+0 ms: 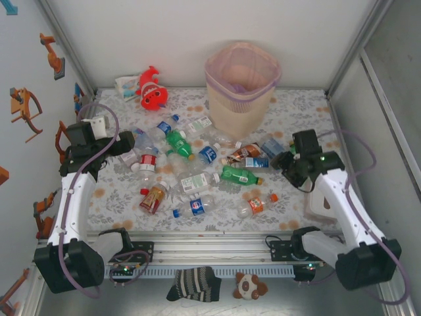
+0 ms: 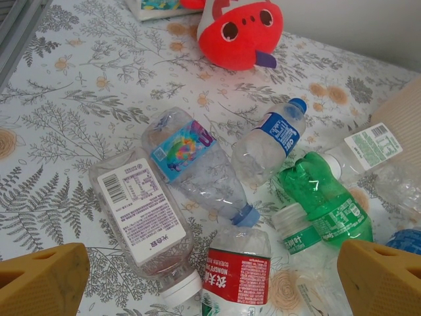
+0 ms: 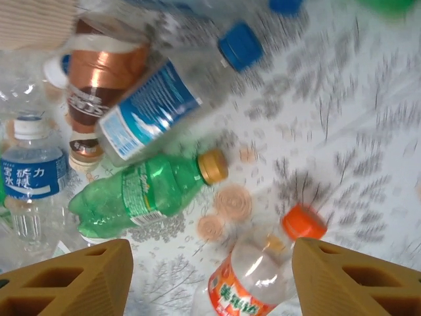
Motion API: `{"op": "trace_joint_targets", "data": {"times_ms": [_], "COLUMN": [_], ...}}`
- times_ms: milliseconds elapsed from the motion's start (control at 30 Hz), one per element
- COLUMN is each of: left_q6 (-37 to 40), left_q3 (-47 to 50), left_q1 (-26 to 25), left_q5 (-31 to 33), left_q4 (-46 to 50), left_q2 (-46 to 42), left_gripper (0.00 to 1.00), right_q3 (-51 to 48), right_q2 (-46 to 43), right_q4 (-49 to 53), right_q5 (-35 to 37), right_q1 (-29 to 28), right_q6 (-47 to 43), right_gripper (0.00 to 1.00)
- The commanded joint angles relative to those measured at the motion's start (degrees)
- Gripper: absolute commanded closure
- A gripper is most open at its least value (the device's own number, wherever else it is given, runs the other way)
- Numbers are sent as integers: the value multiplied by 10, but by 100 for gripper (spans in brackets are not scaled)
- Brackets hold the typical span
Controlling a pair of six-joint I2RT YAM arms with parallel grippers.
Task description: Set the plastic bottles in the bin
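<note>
Several plastic bottles [image 1: 197, 172] lie scattered on the flowered table in front of the tall beige-pink bin [image 1: 240, 85]. My left gripper [image 1: 128, 142] hovers open at the left end of the pile. In its wrist view the left gripper [image 2: 210, 289] stands wide over a red-labelled bottle [image 2: 237, 273], with a white-labelled one [image 2: 141, 214] and a green one [image 2: 325, 197] alongside. My right gripper [image 1: 281, 160] is open at the pile's right end. In the blurred right wrist view the right gripper [image 3: 214, 283] hangs above an orange-capped bottle [image 3: 260, 280] and a green bottle [image 3: 141, 194], gripping nothing.
A red fish plush [image 1: 151, 89] and a small packet [image 1: 126, 84] lie at the back left. The enclosure walls close in on three sides. A striped sock [image 1: 194, 283] and a small toy [image 1: 250, 286] sit in front of the arm bases.
</note>
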State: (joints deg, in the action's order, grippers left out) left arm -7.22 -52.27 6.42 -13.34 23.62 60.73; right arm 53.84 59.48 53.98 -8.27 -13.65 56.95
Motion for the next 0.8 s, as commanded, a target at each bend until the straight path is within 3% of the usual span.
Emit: {"op": "trace_joint_targets", "data": {"times_ms": [0, 133, 300, 533, 767], "left_q6": [-3, -3, -3, -1, 2], "left_q3": [0, 1, 1, 1, 2], "left_q1": [3, 3, 3, 3, 3], "left_q5": [-6, -5, -4, 2, 10], "left_q4": [5, 6, 7, 10, 12], "left_q2": [-3, -5, -5, -6, -8], "left_gripper": [4, 4, 4, 4, 4], "right_q3": [-64, -140, -218, -233, -230], "right_q2": [-40, -61, -50, 37, 76], "right_q4": [-19, -42, -118, -197, -219], "right_q5": [1, -4, -27, -48, -40], "right_q1": [-41, -86, -115, -130, -130], "right_q6": [202, 316, 393, 417, 424], "right_gripper": [33, 28, 16, 16, 23]}}
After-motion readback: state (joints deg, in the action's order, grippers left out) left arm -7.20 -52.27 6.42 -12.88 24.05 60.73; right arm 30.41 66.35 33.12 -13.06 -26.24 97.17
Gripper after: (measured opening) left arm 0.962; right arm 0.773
